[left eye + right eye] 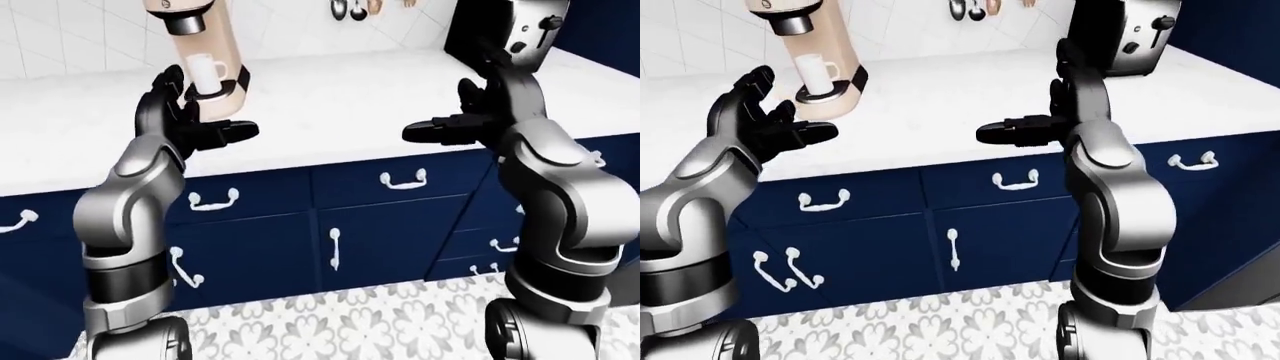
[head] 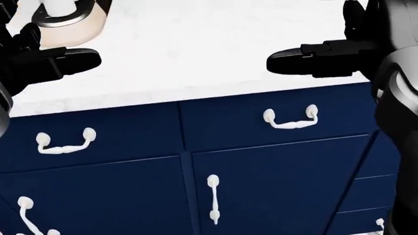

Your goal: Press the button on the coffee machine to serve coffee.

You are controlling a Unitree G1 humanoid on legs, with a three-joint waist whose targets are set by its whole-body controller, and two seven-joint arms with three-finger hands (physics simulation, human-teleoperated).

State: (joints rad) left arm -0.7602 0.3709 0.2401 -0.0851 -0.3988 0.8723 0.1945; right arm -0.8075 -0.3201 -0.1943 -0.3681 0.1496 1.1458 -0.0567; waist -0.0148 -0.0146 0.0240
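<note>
White countertop [image 1: 940,97] over navy cabinets [image 1: 390,225] fills my views, with a tiled wall behind and a toaster [image 1: 1140,34] at the upper right. The coffee machine [image 1: 810,52] stands on the counter at the upper left of the right-eye view, a white mug [image 1: 815,73] seated on its tray under the spout; I can't make out the button, since the top of the machine is cut off by the frame. My left hand [image 1: 765,124] hovers with fingers spread just below and left of the machine, holding nothing; my right hand [image 1: 1025,129] is likewise spread and empty, well apart to the right. I'd judge the left hand the natural one: tilt the head up to find the button first, then raise the hand and lead with one fingertip, pushing squarely so the machine doesn't slide or the mug tip.
</note>
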